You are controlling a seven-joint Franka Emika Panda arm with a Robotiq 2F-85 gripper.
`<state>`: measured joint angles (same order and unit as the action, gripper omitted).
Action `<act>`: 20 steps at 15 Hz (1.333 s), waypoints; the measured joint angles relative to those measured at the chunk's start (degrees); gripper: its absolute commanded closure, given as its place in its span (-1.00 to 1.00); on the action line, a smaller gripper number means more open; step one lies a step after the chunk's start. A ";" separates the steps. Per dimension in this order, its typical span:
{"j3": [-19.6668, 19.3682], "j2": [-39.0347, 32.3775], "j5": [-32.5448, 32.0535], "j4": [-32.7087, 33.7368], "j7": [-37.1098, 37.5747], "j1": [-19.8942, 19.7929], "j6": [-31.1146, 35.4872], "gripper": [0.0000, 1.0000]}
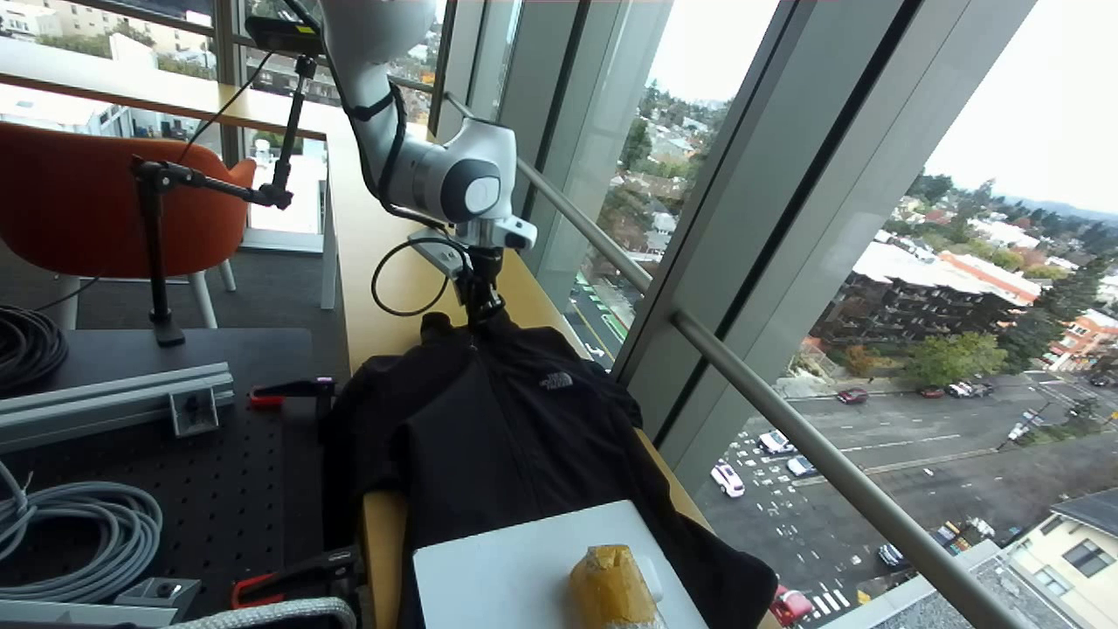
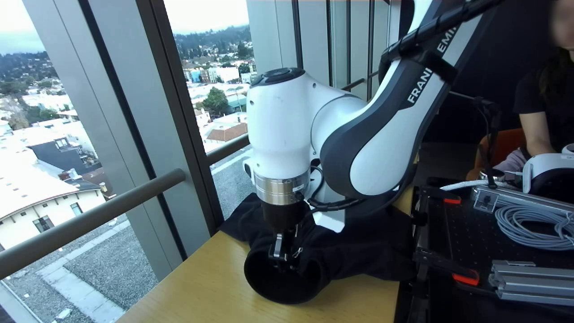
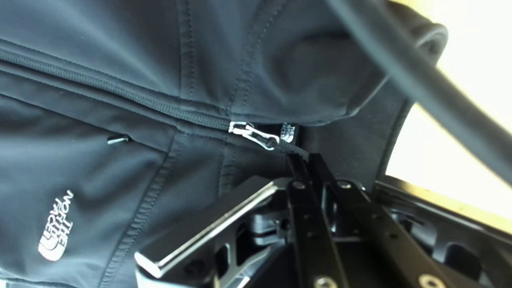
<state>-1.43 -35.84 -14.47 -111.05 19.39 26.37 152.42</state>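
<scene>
The jacket (image 1: 463,437) is plain black with a white logo (image 3: 55,226); its zip pull (image 3: 260,138) is silver, the cord (image 3: 294,149) apparently black, though partly hidden. The gripper (image 3: 306,157) is black and silver, the arm (image 2: 279,123) white with dark grey, the table (image 2: 215,278) honey-yellow, the chair (image 1: 96,201) rust-orange, the pegboard (image 1: 236,489) black, dotted with holes.

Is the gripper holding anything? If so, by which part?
Yes: the gripper has the zipper pull of the black jacket, pinched between its fingertips by the end of the cord, away from the metal tab.
</scene>
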 measured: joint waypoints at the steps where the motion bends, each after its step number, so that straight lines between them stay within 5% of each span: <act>1: 0.05 0.00 0.00 0.12 0.00 0.45 -0.13 0.96; 9: 0.26 -0.04 -2.02 1.87 0.03 4.23 -2.17 0.96; 10: 0.27 -0.04 -2.41 2.01 0.03 4.37 -2.50 0.36; 12: 0.27 -0.03 -3.08 2.00 0.03 4.37 -2.54 0.24; 20: 0.71 6.39 -3.32 -1.01 0.00 4.10 -2.24 -0.94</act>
<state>-0.72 -29.46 -17.79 -112.06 19.39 30.47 150.18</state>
